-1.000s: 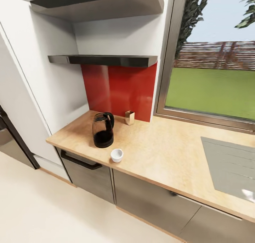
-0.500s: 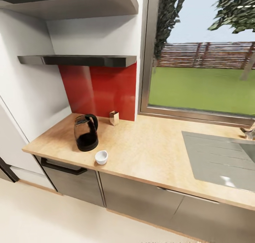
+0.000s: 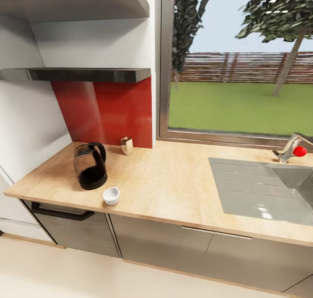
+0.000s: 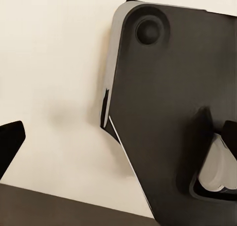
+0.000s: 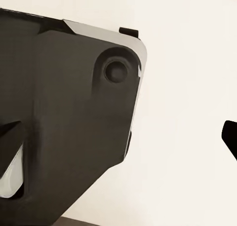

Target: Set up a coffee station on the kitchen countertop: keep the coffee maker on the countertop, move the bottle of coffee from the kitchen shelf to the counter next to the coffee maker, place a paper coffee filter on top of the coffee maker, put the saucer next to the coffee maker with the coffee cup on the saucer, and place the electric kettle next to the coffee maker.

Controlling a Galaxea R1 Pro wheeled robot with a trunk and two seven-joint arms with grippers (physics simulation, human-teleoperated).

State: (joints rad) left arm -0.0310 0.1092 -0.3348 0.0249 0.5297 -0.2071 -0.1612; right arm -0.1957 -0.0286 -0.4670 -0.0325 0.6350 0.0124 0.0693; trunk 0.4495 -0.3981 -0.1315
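**Three things on the counter's left end**

Upright kettle (image 3: 90,166) stands on the wooden counter (image 3: 174,185), handle turned toward the red back panel (image 3: 108,111). Just in front sits a small white cup (image 3: 111,195), mouth up. Behind, a small tan box (image 3: 126,146), too small to identify. Farther right, the sink (image 3: 265,193), cut off. Whether the grippers are open, I cannot tell.

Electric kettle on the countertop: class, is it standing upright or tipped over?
Upright. The electric kettle stands on its round dark base on the countertop, handle arching at the top, beside the small white cup.
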